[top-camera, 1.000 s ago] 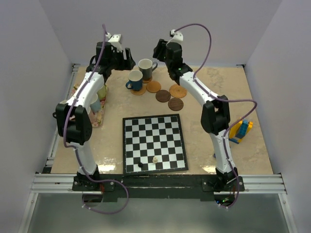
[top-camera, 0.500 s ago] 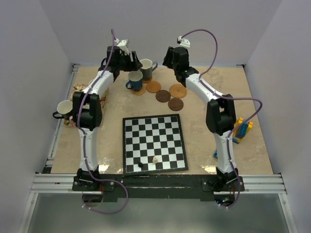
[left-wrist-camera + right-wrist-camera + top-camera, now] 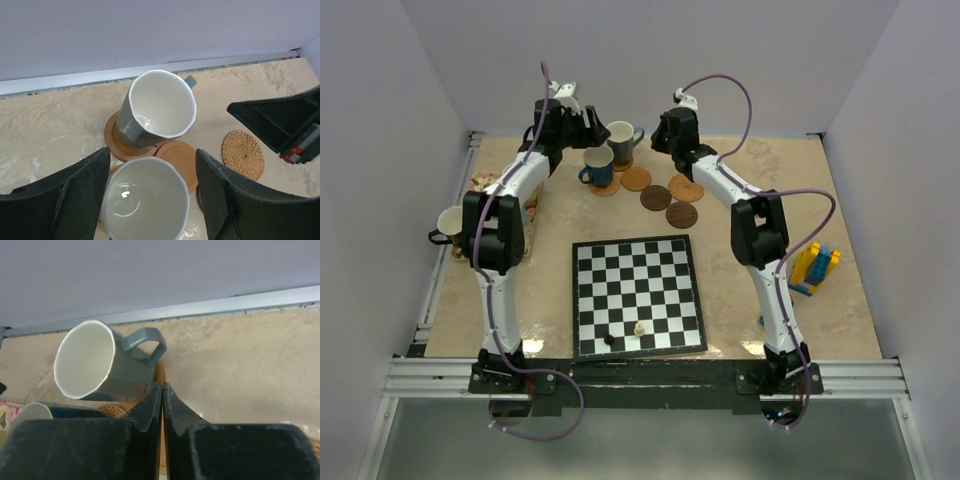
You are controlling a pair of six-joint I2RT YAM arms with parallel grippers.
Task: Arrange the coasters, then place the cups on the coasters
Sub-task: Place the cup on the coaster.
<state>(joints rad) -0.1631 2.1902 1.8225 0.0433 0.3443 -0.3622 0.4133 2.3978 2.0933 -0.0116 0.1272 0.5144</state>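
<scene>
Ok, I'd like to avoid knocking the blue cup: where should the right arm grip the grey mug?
Probably by the handle of the grey mug: it juts toward the right gripper, away from the blue cup. The mug stands upright, so come down from above on that side, with the fingers, now shut, opened first.

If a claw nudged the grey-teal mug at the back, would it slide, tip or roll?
The grey-teal mug looks glazed and rigid, so probably slippery to grip. Upright with faceted sides, it should not roll. Pushed low, it would likely slide off its thin wooden coaster; pushed at the rim, it might tip.
</scene>
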